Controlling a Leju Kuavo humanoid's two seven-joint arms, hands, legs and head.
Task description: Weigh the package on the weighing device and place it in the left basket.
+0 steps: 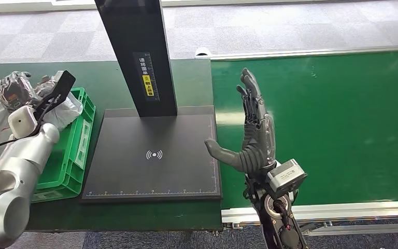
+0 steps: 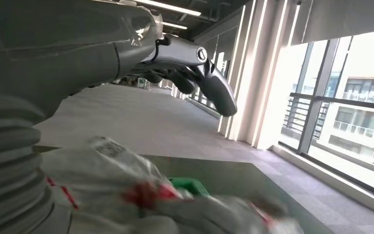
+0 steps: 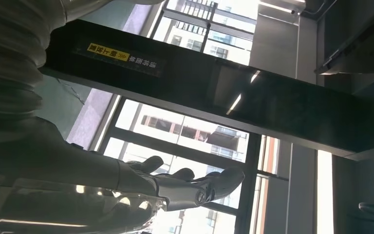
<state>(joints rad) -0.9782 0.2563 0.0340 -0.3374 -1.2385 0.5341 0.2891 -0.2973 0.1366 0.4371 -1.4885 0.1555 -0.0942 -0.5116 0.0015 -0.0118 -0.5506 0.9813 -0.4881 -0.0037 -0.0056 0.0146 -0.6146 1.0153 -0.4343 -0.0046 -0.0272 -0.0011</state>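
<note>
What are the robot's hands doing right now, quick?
Left hand: over the green basket with the packages; it is open and not gripping one.
Right hand: open, fingers spread, holding nothing.

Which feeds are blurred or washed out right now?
Head view: sharp and evenly lit. Left wrist view: the package in the foreground is smeared out of focus, and the windows glare. Right wrist view: backlit by bright windows, so the right hand is a dark silhouette.

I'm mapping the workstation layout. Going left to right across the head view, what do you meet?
Left hand above the packages → green basket → black weighing device → right hand → green conveyor belt.
</note>
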